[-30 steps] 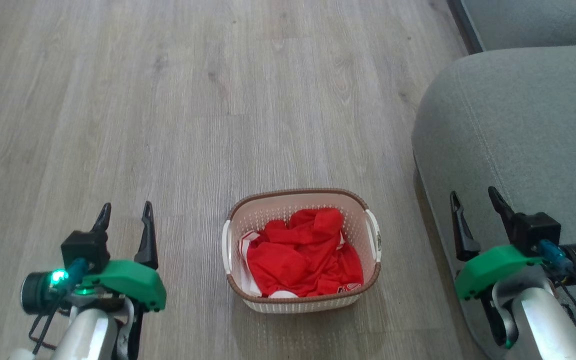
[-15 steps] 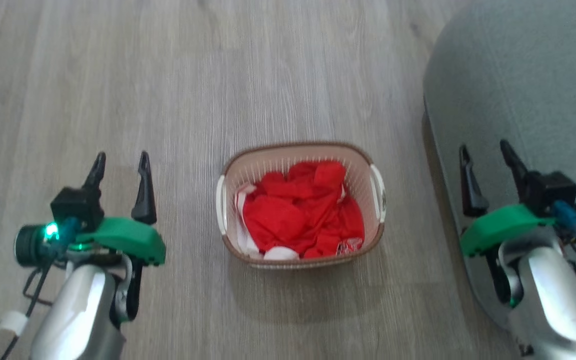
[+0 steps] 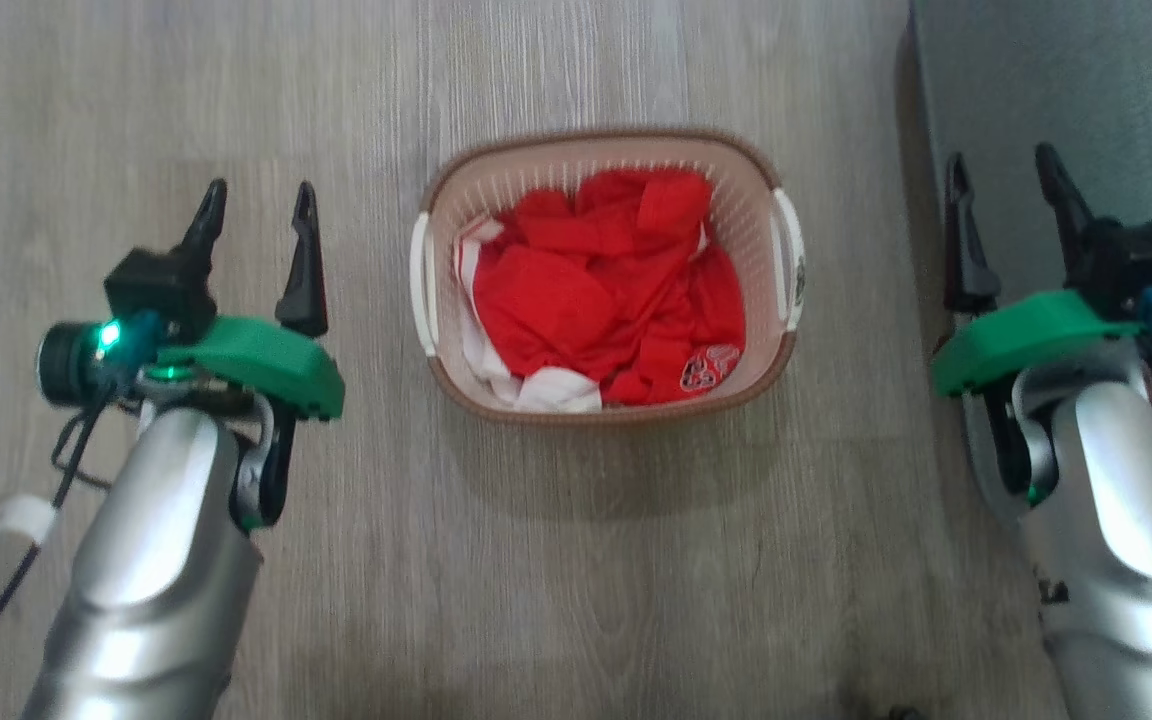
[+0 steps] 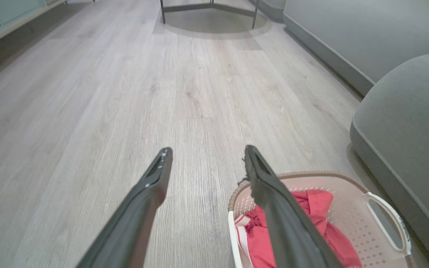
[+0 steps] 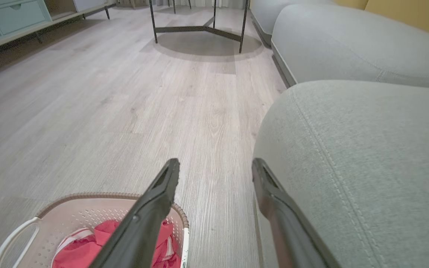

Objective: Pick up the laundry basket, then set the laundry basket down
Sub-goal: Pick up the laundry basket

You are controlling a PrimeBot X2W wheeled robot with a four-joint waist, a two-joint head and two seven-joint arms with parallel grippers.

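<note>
1. Silver forearms rise from the lower corners of the head view, the left forearm (image 3: 151,560) and the right forearm (image 3: 1126,520), each topped by a green wrist cover (image 3: 256,355).
2. Ahead of the left cover, the left gripper (image 3: 261,190) points forward over the pale grey plank floor (image 3: 576,560). Its two long dark fingers stand well apart with nothing between them. A small green light (image 3: 106,335) glows on the camera unit beside them.
3. On the other side, the right gripper (image 3: 999,158) also has its fingers spread and empty. They show against the edge of a grey sofa (image 3: 1066,80).
4. Between the two pairs of fingers, the laundry basket (image 3: 616,412) sits on the floor, touched by neither. It lies to the right of the left fingers and to the left of the right fingers. Its near rim is behind the fingertips and its far rim is about level with them.
5. Cream perforated walls, a brown woven-look rim and white side handles mark the basket. The left handle (image 3: 422,290) faces the left fingers and the right handle (image 3: 788,260) faces the right ones.
6. Crumpled red clothing (image 3: 596,290) fills the basket, with a patch of white fabric (image 3: 556,390) at its near edge.
7. Beyond the right fingers, the rounded sofa arm runs on into a long grey seat.
8. Farthest off, past both sets of fingertips, stand the dark metal legs of a table (image 5: 199,28) and a pale cabinet with drawers (image 5: 13,15), far to the left of the fingers.
</note>
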